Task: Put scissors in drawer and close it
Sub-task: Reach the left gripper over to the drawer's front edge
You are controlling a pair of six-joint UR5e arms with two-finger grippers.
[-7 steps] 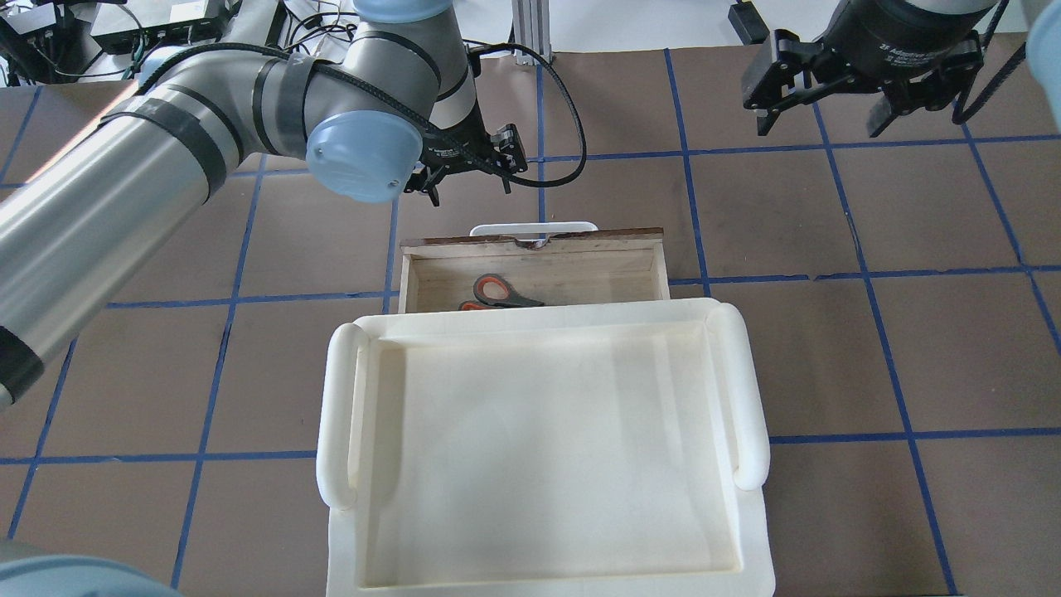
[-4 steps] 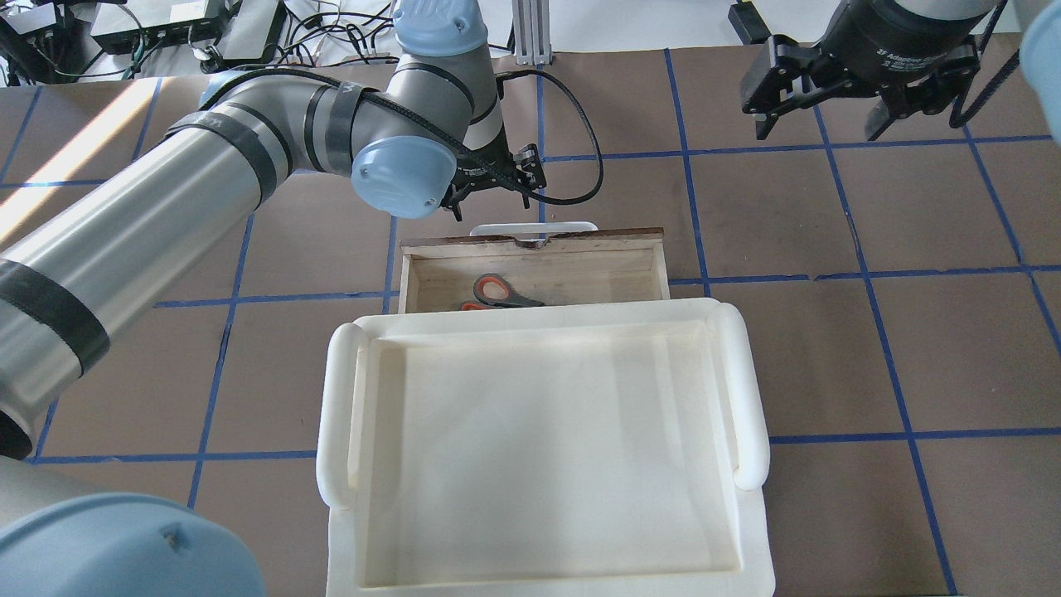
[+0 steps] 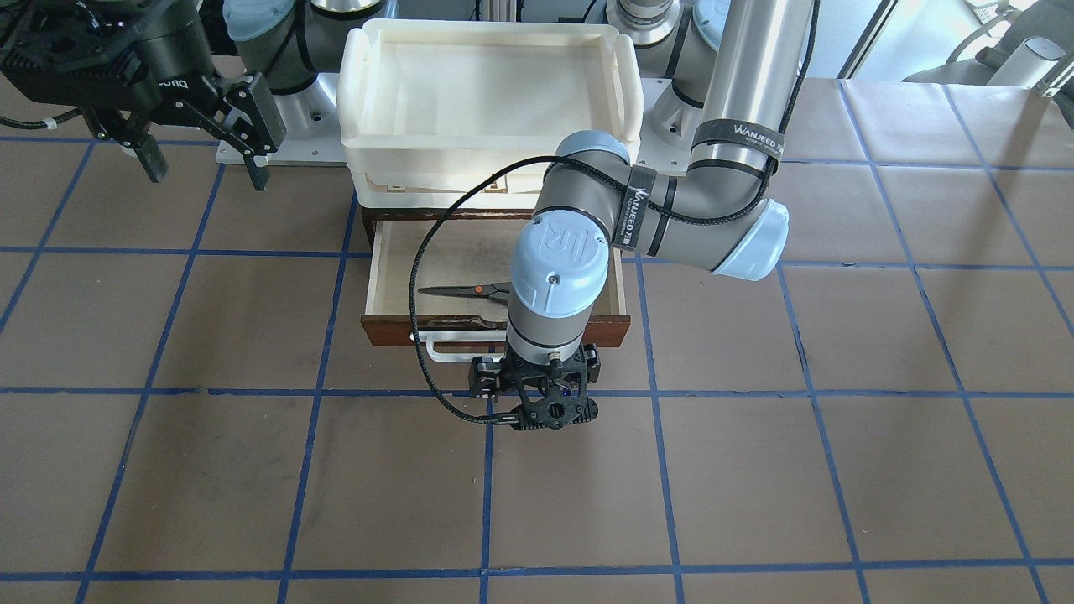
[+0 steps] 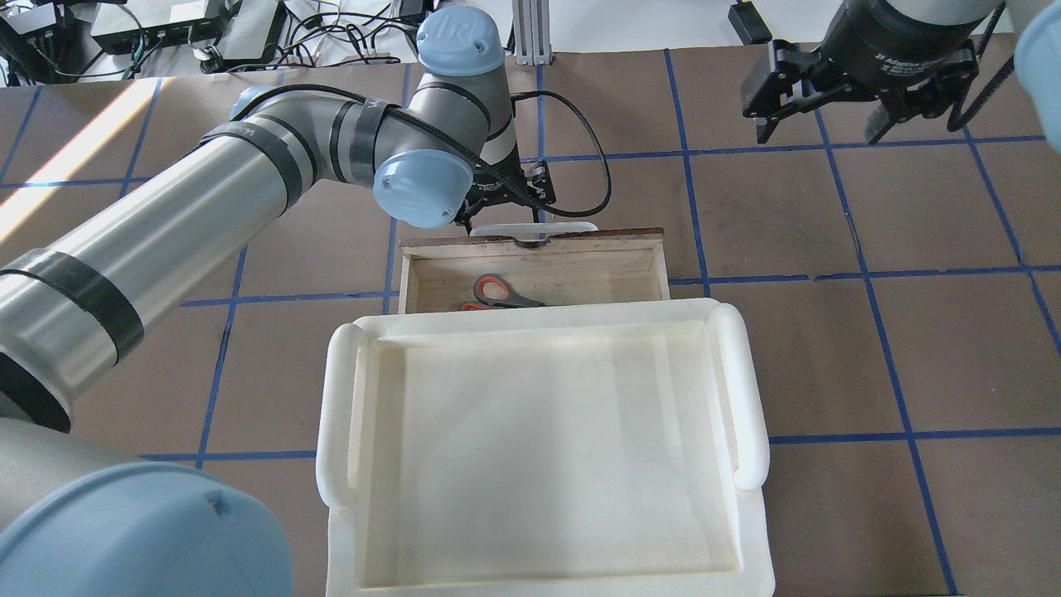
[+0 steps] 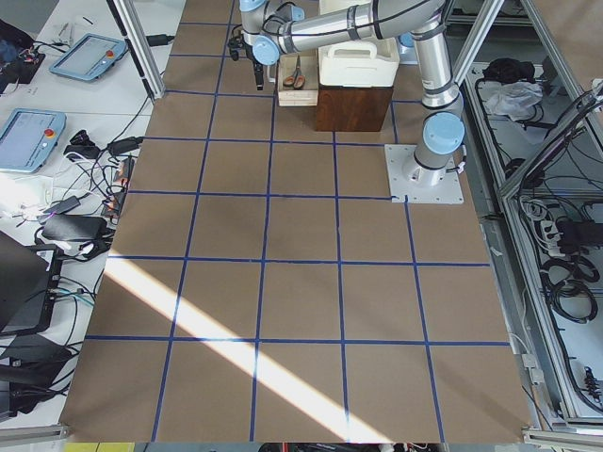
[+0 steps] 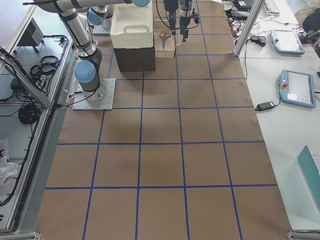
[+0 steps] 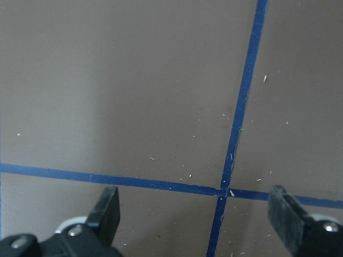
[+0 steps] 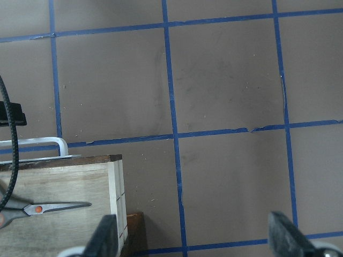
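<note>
The scissors (image 4: 497,292) lie inside the open drawer (image 4: 530,249), grey handle loops lined in orange-red; they also show in the front view (image 3: 466,290) and the right wrist view (image 8: 48,206). The drawer's white bar handle (image 4: 572,225) faces away from the robot. My left gripper (image 4: 507,197) points down at the table just beyond that handle, open and empty; its fingers (image 7: 107,214) stand wide apart over bare table. My right gripper (image 4: 821,126) hangs open and empty high above the table, to the drawer's far right.
A cream-white plastic tray (image 4: 750,390) sits on top of the cabinet, above the drawer and covering its rear part. The brown table carries a blue tape grid (image 4: 688,207). A black cable (image 3: 419,277) from the left wrist loops over the drawer.
My left arm has swung right and lowered, bringing its gripper close to the drawer's white handle. The scissors, the drawer and the right gripper have stayed put.
</note>
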